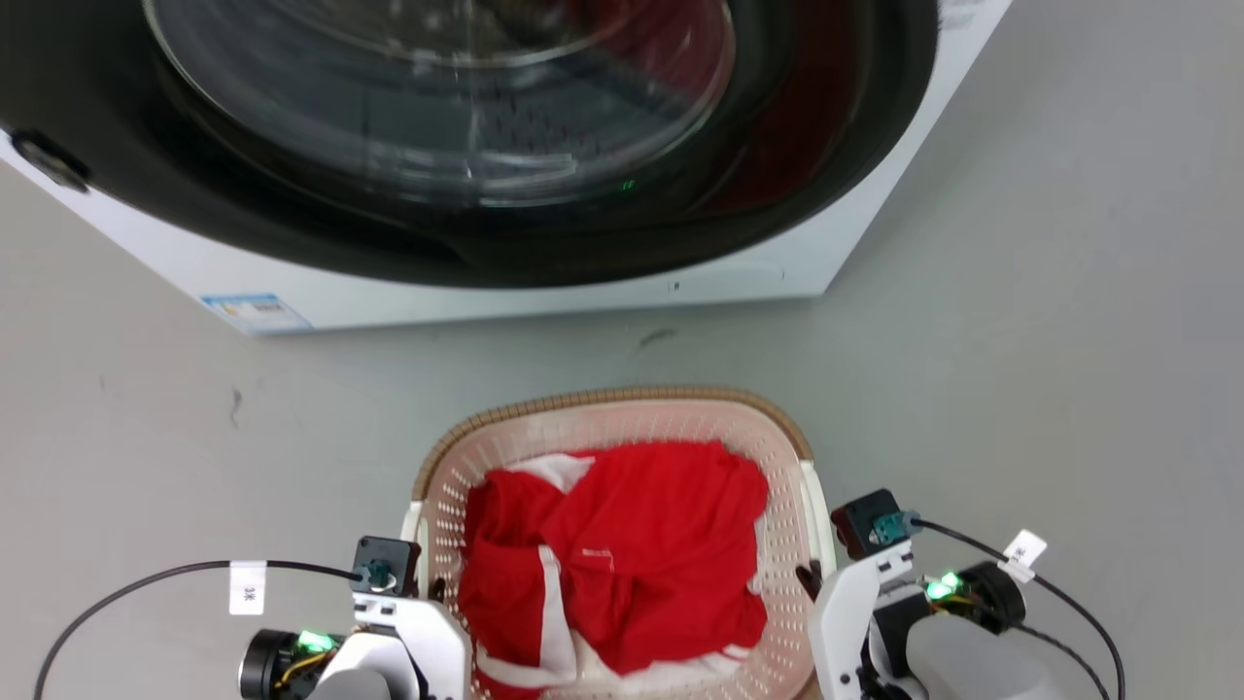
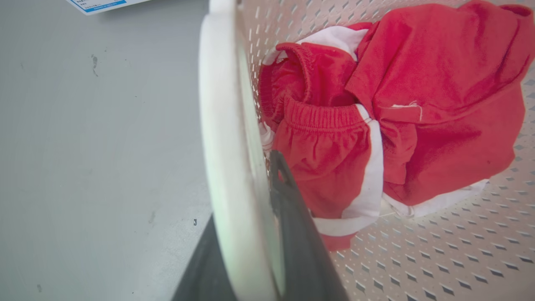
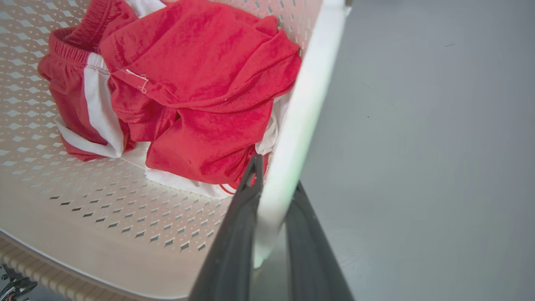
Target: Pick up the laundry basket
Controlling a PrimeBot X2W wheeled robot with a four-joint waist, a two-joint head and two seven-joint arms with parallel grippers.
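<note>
left gripper (image 2: 250, 196) clamps the left handle (image 2: 221, 125) of the basket (image 1: 603, 397), right gripper (image 3: 276, 179) the right handle (image 3: 301, 104). the basket, holding red clothes (image 1: 622, 544), is being lifted before the washer (image 1: 826, 262). grasp looks done; next, keep lifting both arms evenly, keeping it level.

the grey floor (image 1: 1020, 340) bears the white washer (image 1: 739, 277), with the laundry basket (image 1: 622, 399) near its front.

The head camera looks steeply down on the laundry basket (image 1: 622, 395) from above its near end, with the washer (image 1: 836, 258) beyond. Each wrist camera sits close against one basket side, facing along it. All three share the red clothes (image 1: 622, 544) inside.
</note>
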